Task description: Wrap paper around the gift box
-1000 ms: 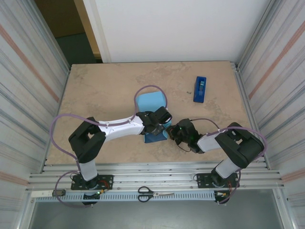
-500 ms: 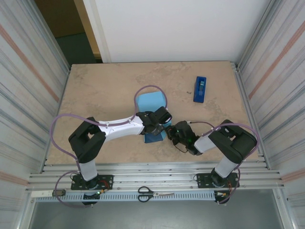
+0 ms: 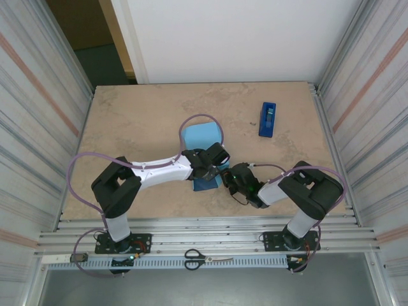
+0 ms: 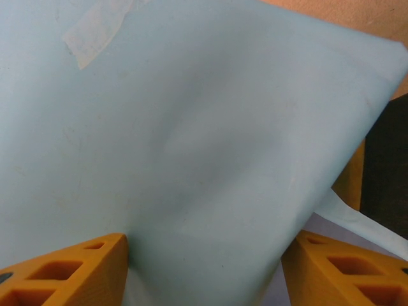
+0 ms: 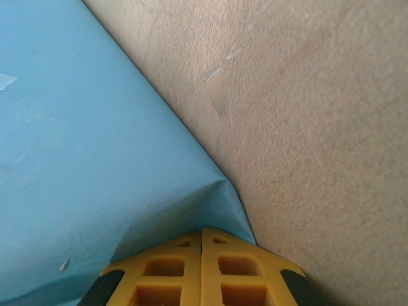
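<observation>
Paper (image 3: 203, 135) lies centre of tabletop (image 3: 140, 115), light side up, folded over; gift box hidden, probably inside. Tape piece (image 4: 95, 29) already on. Left fingers (image 4: 64, 271) apart, straddling paper. Right fingers (image 5: 201, 271) together, pressing paper corner. Remaining: side flaps, more taping with tape dispenser (image 3: 268, 119).

Even, bright overhead light falls on the beige table (image 3: 140, 127), with only short, soft shadows under the arms and no glare. Beyond the table's far-left corner a doorway lies dim. Close-up wrist views of the paper (image 4: 191, 146) are soft, the yellow fingers (image 4: 70, 274) sharp.
</observation>
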Robot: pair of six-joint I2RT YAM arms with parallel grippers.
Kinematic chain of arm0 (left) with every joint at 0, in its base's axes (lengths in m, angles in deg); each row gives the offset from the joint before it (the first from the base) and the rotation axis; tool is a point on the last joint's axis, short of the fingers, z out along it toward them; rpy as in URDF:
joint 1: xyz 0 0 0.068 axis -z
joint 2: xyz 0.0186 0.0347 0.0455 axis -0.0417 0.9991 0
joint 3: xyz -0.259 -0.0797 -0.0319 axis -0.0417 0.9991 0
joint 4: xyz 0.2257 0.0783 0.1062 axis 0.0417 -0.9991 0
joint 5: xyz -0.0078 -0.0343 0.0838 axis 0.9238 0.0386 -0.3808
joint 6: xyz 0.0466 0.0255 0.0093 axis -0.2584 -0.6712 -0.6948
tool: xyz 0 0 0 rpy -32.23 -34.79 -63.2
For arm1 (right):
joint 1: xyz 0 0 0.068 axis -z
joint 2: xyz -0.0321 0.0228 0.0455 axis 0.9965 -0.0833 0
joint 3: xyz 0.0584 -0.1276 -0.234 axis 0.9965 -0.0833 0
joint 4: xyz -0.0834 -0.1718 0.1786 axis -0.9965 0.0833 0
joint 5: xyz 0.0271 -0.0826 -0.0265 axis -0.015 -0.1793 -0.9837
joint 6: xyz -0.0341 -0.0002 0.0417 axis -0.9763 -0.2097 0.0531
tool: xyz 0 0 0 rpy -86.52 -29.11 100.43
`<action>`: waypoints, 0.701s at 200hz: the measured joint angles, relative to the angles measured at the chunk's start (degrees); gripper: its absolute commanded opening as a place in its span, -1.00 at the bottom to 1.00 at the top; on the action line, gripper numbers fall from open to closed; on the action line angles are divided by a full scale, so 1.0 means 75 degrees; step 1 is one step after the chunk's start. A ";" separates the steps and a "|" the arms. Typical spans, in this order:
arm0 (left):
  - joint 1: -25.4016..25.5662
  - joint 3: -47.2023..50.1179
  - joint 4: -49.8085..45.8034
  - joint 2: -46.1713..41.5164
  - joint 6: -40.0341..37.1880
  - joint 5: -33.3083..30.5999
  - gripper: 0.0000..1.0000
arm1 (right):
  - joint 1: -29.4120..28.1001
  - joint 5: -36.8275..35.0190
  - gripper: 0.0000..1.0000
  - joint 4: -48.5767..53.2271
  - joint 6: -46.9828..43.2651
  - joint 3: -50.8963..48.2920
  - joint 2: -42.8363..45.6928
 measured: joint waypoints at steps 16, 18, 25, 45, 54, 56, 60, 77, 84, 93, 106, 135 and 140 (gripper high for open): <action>0.0000 0.0000 0.0000 0.0000 0.0000 0.0000 0.24 | -0.0085 -0.0137 -1.00 0.0061 0.0058 0.0015 0.0009; 0.0000 0.0003 0.0003 0.0000 0.0000 0.0000 0.24 | -0.0099 -0.0152 -1.00 0.0067 0.0061 0.0015 0.0009; 0.0000 0.0003 0.0003 0.0000 -0.0003 0.0000 0.24 | -0.0152 -0.0192 -1.00 0.0070 0.0093 0.0015 0.0009; 0.0000 0.0000 0.0000 0.0000 -0.0003 -0.0003 0.24 | -0.0391 -0.0323 -1.00 0.0070 0.0146 0.0012 0.0009; 0.0000 0.0000 0.0000 0.0000 0.0000 -0.0003 0.24 | -0.0527 -0.0364 -1.00 0.0070 0.0163 0.0009 0.0009; 0.0000 0.0000 0.0000 0.0000 0.0000 -0.0003 0.24 | -0.0554 -0.0373 -1.00 0.0070 0.0172 0.0009 0.0009; 0.0000 0.0000 0.0000 0.0000 0.0000 -0.0003 0.24 | -0.0600 -0.0376 -1.00 0.0061 0.0181 0.0003 0.0009; 0.0000 0.0000 0.0000 -0.0006 0.0000 -0.0003 0.24 | -0.0743 -0.0455 -1.00 -0.0041 0.0271 -0.0061 0.0009; 0.0000 0.0000 -0.0003 -0.0006 0.0000 0.0000 0.24 | -0.0787 -0.0481 -1.00 -0.0128 0.0326 -0.0114 0.0009; 0.0000 0.0000 -0.0003 -0.0006 0.0000 -0.0003 0.24 | -0.0842 -0.0522 -1.00 -0.0210 0.0370 -0.0166 0.0009; 0.0000 0.0000 -0.0003 -0.0009 0.0000 -0.0003 0.24 | -0.0918 -0.0580 -1.00 -0.0268 0.0402 -0.0201 0.0009; 0.0000 0.0015 0.0003 -0.0015 0.0006 0.0000 0.24 | -0.1087 -0.0688 -1.00 -0.0271 0.0405 -0.0204 0.0009; 0.0000 0.0020 0.0006 -0.0015 0.0009 0.0000 0.24 | -0.1105 -0.0691 -1.00 -0.0268 0.0405 -0.0207 0.0017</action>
